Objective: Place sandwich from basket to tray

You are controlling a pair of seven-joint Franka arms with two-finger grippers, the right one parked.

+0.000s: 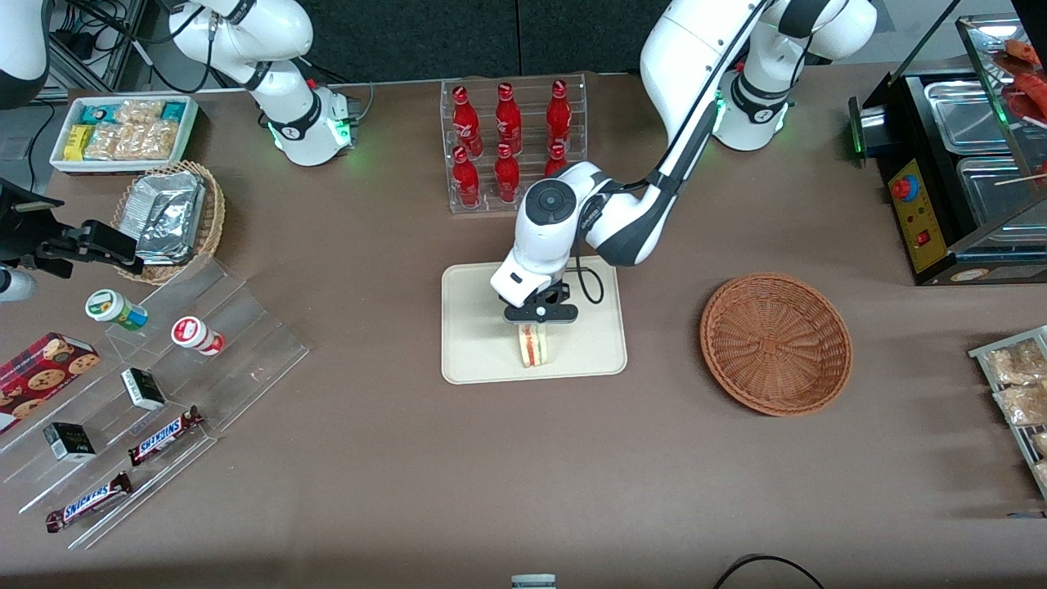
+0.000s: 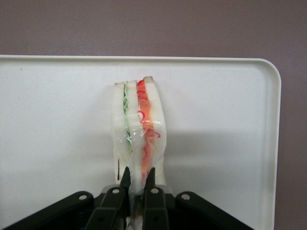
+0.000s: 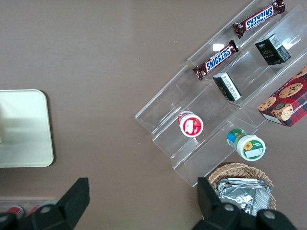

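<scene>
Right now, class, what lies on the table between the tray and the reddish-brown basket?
Only bare brown tabletop, per the front view. The claw grips the sandwich over the tray; the basket sits empty.

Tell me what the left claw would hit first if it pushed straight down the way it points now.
The left claw is shut on the sandwich over the tray. Going straight on, the sandwich would press into the tray; whether it already touches is unclear.

Even overhead light, bright, no glare. Soft shadow of arm on tabletop [image 1: 523,458] twd 5 o'clock. Gripper [image 2: 137,179] sharp, wrist imgs slightly soft.
</scene>
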